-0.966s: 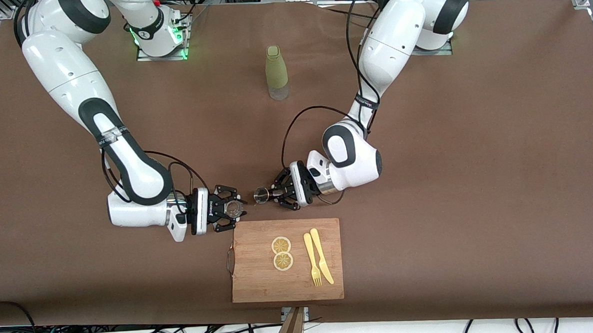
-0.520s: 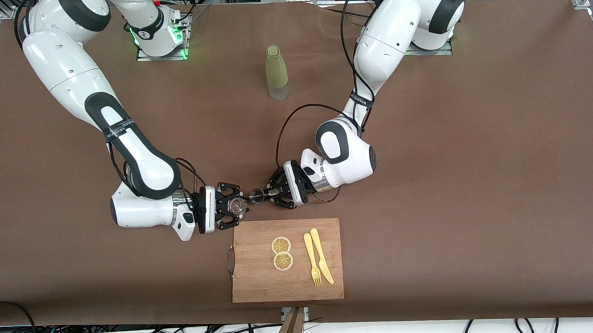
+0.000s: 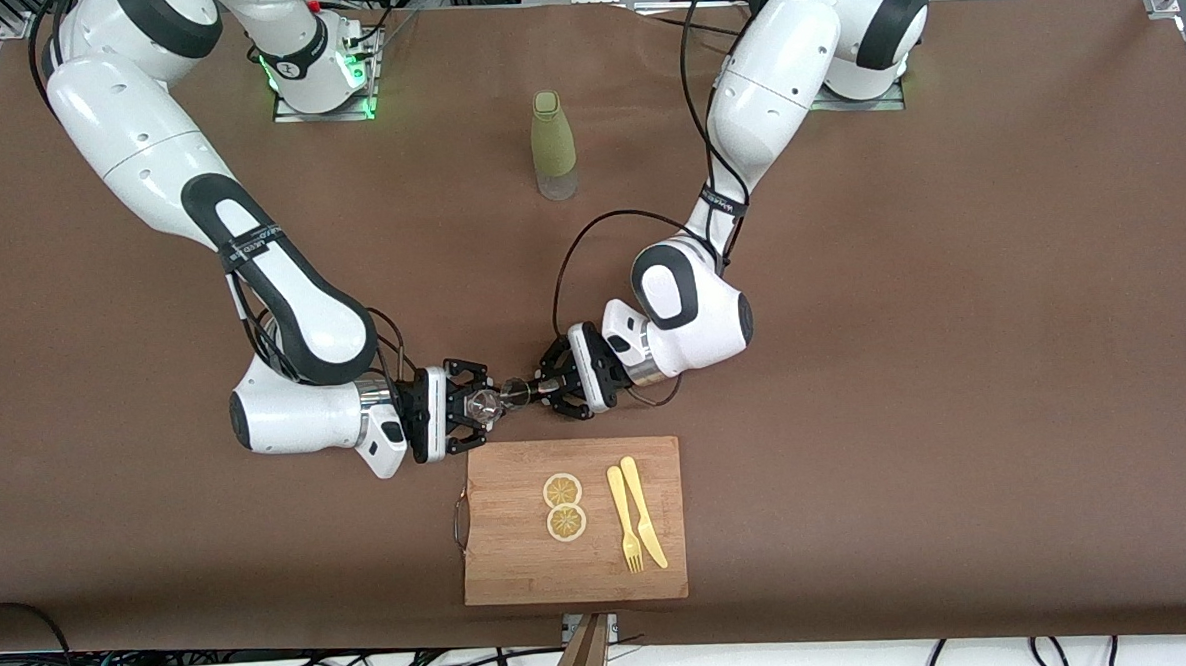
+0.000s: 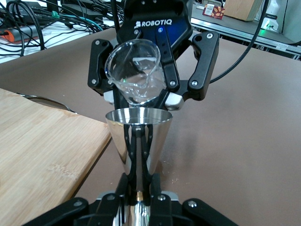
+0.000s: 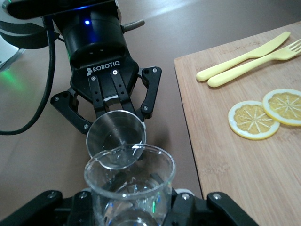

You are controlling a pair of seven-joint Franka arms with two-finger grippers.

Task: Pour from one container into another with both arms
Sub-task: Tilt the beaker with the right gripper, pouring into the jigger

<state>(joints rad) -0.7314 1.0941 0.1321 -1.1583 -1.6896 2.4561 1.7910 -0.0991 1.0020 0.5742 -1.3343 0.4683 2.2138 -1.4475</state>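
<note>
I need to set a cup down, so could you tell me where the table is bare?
Bare brown tabletop at both ends. Crowded between green bottle and bamboo cutting board, where both grippers meet.

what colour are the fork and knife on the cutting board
Both the fork and the knife are pale yellow, clearest in the front view.

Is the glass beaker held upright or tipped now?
Tipped: the glass beaker in the right gripper leans its rim over the steel cup.

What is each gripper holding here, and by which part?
Left gripper holds a steel jigger by its narrow waist; right gripper holds a clear glass beaker around its lower body.
</note>
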